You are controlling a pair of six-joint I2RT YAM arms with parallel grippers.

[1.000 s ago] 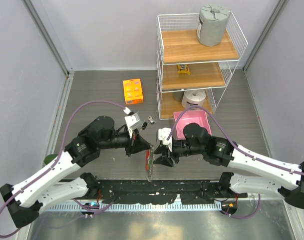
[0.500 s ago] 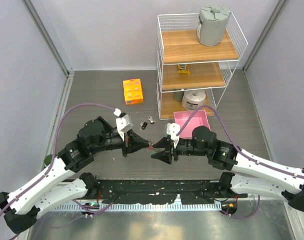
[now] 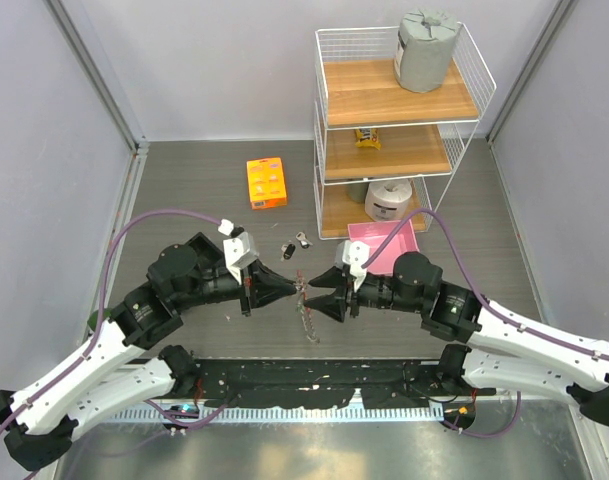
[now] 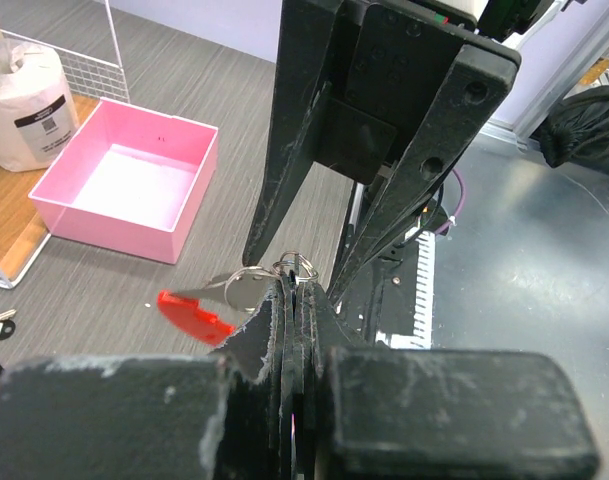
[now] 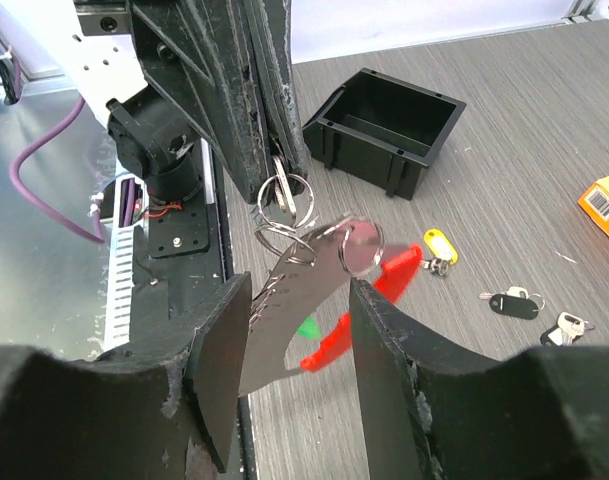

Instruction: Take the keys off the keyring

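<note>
My left gripper (image 3: 287, 290) is shut on the keyring (image 3: 302, 291) and holds it above the floor. In the left wrist view the left gripper (image 4: 295, 285) pinches the thin ring (image 4: 296, 266), and the red fob (image 4: 194, 314) hangs to its left. My right gripper (image 3: 322, 297) faces it, open. In the right wrist view the right gripper (image 5: 299, 288) has its jaws on either side of a hanging silvery blade (image 5: 284, 315), apart from it. The rings (image 5: 284, 200), the red fob (image 5: 376, 298) and a green tag (image 5: 306, 327) show there. Loose keys (image 5: 509, 303) lie on the floor, one with a yellow tag (image 5: 439, 245).
Two loose keys (image 3: 295, 244) lie just beyond the grippers. An orange box (image 3: 267, 182) sits at the back left. A pink bin (image 3: 389, 240) stands by the wire shelf (image 3: 399, 110). A black bin (image 5: 384, 115) shows in the right wrist view.
Both grippers have risen slightly. The left wrist has turned. The strap, hidden half a second ago, hangs below the grippers again.
</note>
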